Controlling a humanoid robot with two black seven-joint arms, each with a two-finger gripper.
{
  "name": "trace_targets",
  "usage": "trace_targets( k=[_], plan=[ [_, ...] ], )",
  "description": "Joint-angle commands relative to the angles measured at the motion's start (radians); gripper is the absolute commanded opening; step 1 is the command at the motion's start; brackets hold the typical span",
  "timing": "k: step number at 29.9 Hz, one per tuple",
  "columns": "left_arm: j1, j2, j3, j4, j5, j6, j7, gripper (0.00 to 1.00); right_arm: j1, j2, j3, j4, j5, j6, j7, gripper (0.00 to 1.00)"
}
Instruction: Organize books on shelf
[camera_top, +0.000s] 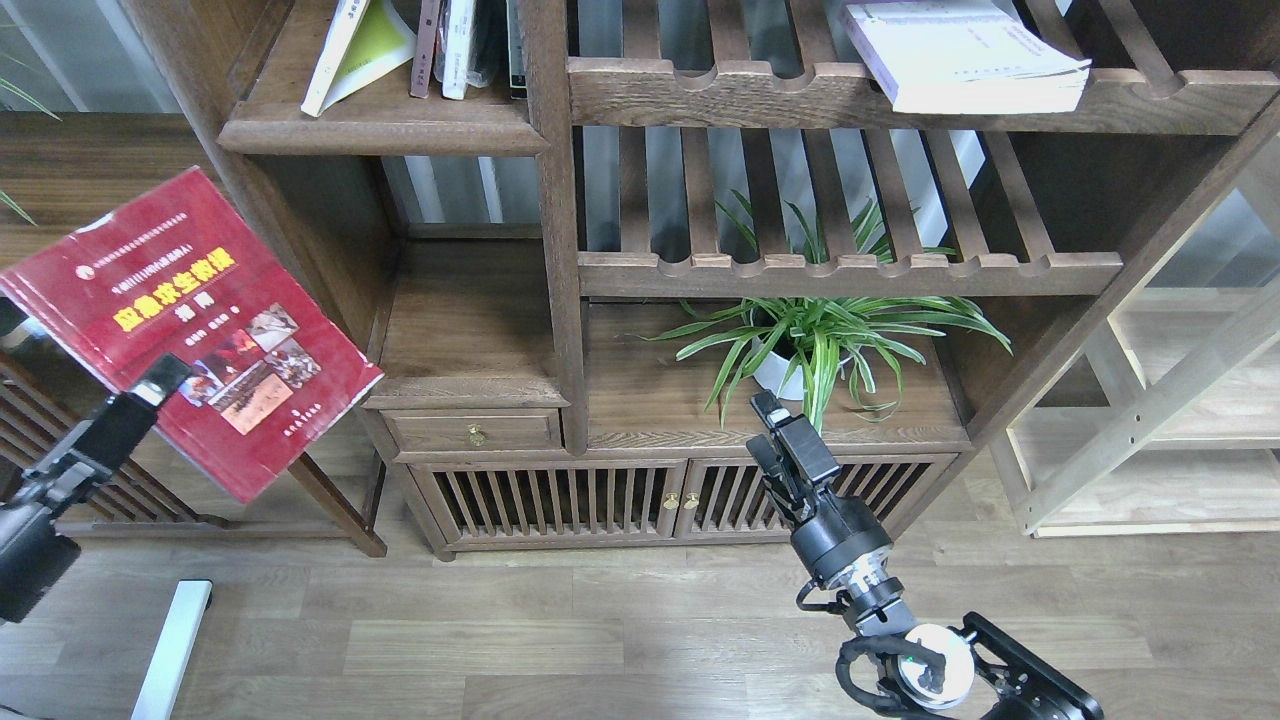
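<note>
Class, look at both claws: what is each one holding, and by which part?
The left claw grips the red book at its lower edge. The right claw holds nothing.

Shelf (380, 125) front partly taken; leaning yellow-green book (355, 50) blocks back.

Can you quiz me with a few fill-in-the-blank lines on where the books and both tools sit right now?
1. The left tool is shut on the ____ book.
2. The pale lavender-white book lies flat on a ____ shelf at upper right.
3. The yellow-green book leans on the solid shelf at upper ____.
4. The right tool hangs in front of the potted ____, holding nothing.

Missing words: red; slatted; left; plant
</note>
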Motion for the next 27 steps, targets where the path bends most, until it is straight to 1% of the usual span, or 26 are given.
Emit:
trace_targets(
  k=[1, 8, 11, 27],
  plan=[
    [0.0, -0.048, -0.059, -0.025, 0.087, 0.0, 0.0, 0.02, 0.0, 0.0, -0.001, -0.002, -0.001, 0.0, -0.001, 0.99],
    [-0.017, -0.054, -0.181, -0.027, 0.169, 0.0, 0.0, 0.02, 0.002, 0.003, -0.002, -0.002, -0.006, 0.0, -0.001, 0.99],
    [-0.037, -0.054, -0.211, -0.025, 0.17, 0.0, 0.0, 0.02, 0.003, 0.008, -0.017, -0.006, -0.007, 0.0, 0.001, 0.99],
    [-0.189, -0.016, -0.209, -0.027, 0.178, 0.0, 0.0, 0.03, 0.003, 0.021, -0.033, -0.026, -0.01, 0.0, 0.001, 0.99]
  ],
)
